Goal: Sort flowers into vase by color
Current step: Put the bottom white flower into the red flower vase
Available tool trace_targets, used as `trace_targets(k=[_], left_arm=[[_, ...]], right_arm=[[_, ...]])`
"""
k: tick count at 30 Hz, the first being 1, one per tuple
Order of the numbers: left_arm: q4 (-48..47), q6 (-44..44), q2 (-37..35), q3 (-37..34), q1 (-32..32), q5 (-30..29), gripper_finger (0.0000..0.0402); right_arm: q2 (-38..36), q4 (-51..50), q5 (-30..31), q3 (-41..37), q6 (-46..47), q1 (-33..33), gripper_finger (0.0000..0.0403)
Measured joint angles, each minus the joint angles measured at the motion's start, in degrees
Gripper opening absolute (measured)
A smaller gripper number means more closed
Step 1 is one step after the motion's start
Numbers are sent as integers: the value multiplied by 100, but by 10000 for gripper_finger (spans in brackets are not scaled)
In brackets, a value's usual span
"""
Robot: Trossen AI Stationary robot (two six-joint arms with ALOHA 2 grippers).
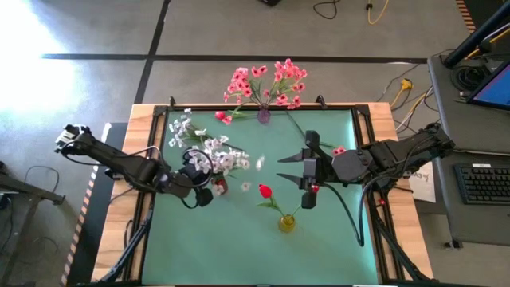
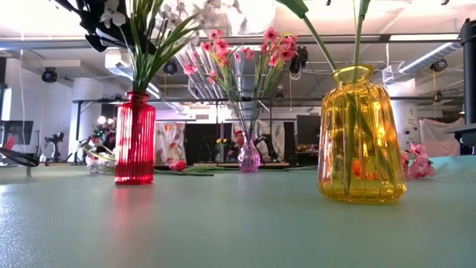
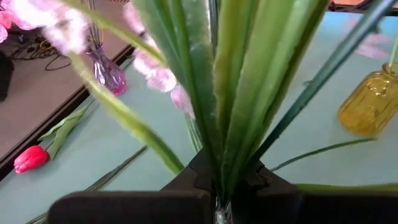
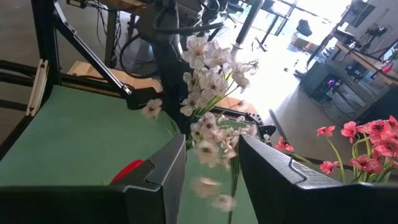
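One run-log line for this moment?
left gripper: shut on white flowers at red vase | right gripper: jaws apart, mid-table

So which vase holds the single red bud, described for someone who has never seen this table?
Start at the green mat on the table and go to its near edge, the side away from the small purple glass vase of pink blossoms. There stands a ribbed yellow glass vase, right of the red ribbed vase with white blossoms. It alone is yellow and holds one red bud.
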Motion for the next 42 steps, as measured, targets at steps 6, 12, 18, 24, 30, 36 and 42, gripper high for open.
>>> trace_targets(k=[6, 12, 18, 24, 30, 36, 42], left_arm=[[29, -223, 30, -83, 0, -115, 0], [47, -634, 30, -210, 0, -149, 0], [342, -785, 30, -530, 0, -167, 0], [677, -715, 26, -743, 0, -164, 0], [787, -629, 26, -793, 0, -120, 17], [796, -341, 26, -582, -4, 32, 75], [686, -131, 19, -389, -4, 44, 138]], right_arm=[[0, -9, -1, 0, 0, 0, 144], [0, -52, -2, 0, 18, 0, 144], [2, -100, -2, 0, 42, 0, 140], [2, -98, -2, 0, 42, 0, 144], [2, -98, -2, 0, 42, 0, 144], [2, -98, -2, 0, 42, 1, 147], [2, -96, -2, 0, 44, 0, 150]])
